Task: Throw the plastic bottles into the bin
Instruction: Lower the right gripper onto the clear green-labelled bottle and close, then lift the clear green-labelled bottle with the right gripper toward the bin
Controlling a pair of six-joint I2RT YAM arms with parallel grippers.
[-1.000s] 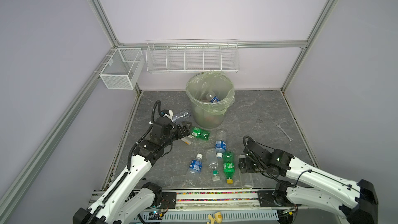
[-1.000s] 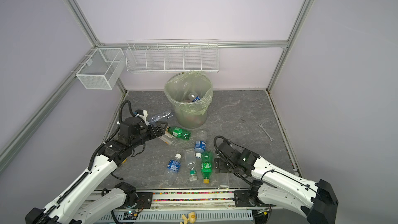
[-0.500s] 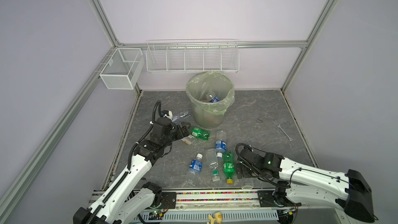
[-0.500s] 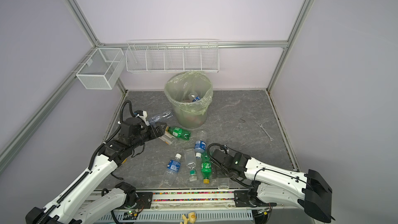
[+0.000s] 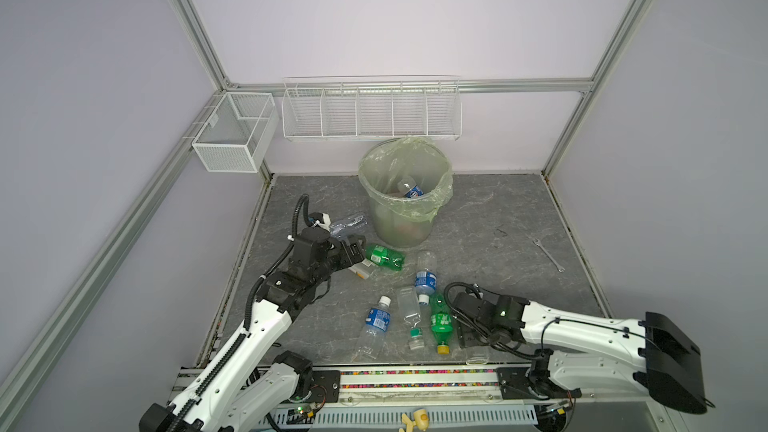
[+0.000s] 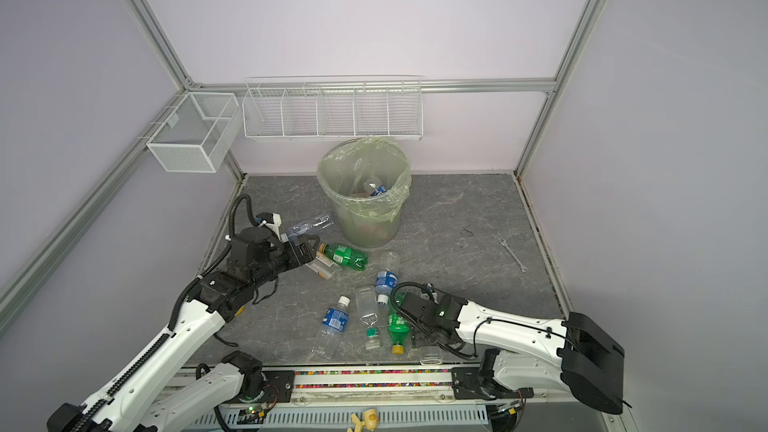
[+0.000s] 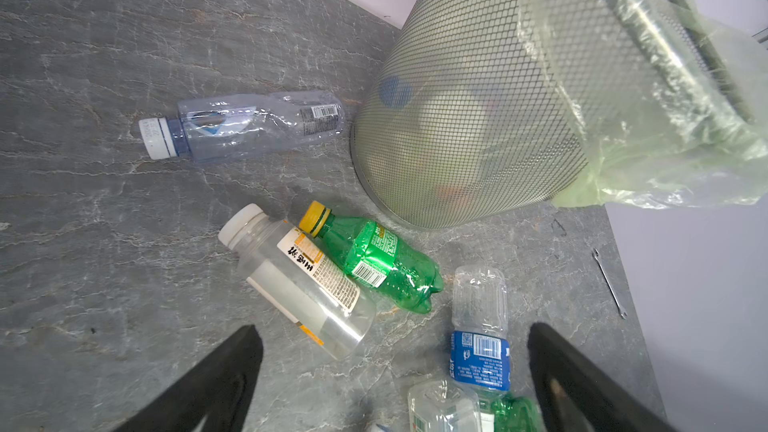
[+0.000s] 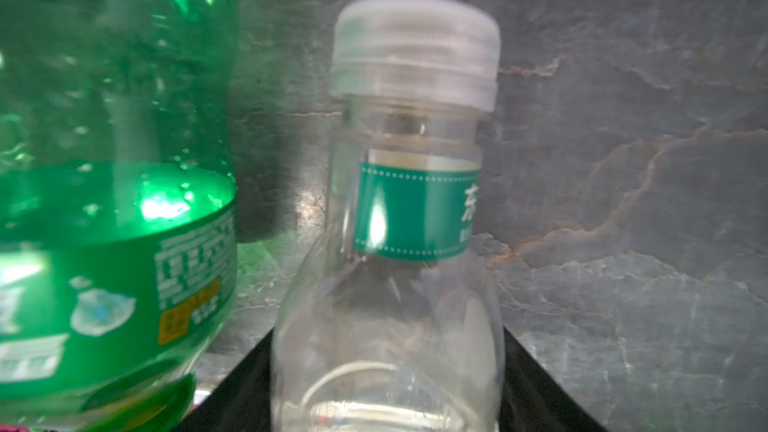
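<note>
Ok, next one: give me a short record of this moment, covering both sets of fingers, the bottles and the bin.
left fingers: open, holding nothing, hovering over bottles beside the bin
right fingers: closed on a clear teal-label bottle lying on the table
bin: upright, bag-lined, a blue-label bottle visible inside
loose bottles: about eight on the table, all lying down
other: wrench on the table, right side

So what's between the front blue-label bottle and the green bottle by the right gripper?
A clear bottle with a green neck label, lying down; both top views show it.
</note>
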